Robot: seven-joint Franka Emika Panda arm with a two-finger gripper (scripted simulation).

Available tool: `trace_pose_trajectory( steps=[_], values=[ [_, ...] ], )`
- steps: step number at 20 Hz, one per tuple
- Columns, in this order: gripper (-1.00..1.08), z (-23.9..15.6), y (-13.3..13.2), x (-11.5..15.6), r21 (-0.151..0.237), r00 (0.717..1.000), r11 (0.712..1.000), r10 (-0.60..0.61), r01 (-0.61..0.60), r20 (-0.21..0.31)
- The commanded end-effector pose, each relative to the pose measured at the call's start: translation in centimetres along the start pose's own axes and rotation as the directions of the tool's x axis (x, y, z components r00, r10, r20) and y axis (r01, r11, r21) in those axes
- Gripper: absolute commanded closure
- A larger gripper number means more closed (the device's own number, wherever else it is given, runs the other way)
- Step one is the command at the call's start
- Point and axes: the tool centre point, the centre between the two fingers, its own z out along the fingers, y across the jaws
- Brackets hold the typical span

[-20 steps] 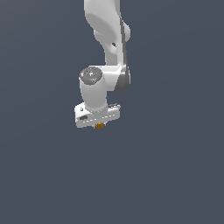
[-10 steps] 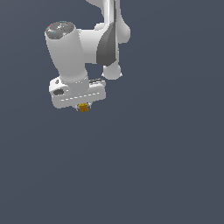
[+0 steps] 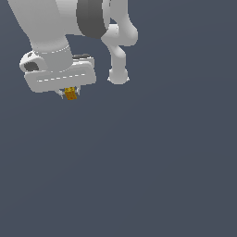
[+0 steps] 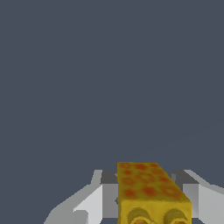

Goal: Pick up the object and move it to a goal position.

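The object (image 3: 70, 94) is a tiny orange-yellow bumpy block held under the white hand of my gripper (image 3: 69, 95), high at the exterior view's left. The gripper is shut on it, and only the block's lower part shows below the hand. In the wrist view the object (image 4: 146, 189) is a yellow block with orange-red spots, clamped between the two grey-white fingers (image 4: 94, 197). It hangs in the air, touching nothing else.
The white arm with its dark grey joint band (image 3: 92, 18) fills the upper part of the exterior view, and a white link (image 3: 119, 55) hangs to the right of the hand. Everything else is a plain dark grey-blue backdrop.
The hand with the block has moved up and toward the exterior view's left, and it looks much larger now, nearer the camera. The block stays clamped.
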Motion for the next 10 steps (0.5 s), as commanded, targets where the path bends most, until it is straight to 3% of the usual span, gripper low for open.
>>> trace_pose_trajectory(
  steps=[1, 10],
  values=[
    [1.08, -1.5, 0.7, -0.5, 0.000, 1.000, 1.000, -0.001, 0.001, 0.001],
    [1.08, -3.4, 1.8, -0.9, -0.001, 1.000, 1.000, -0.001, 0.001, 0.002]
  ],
)
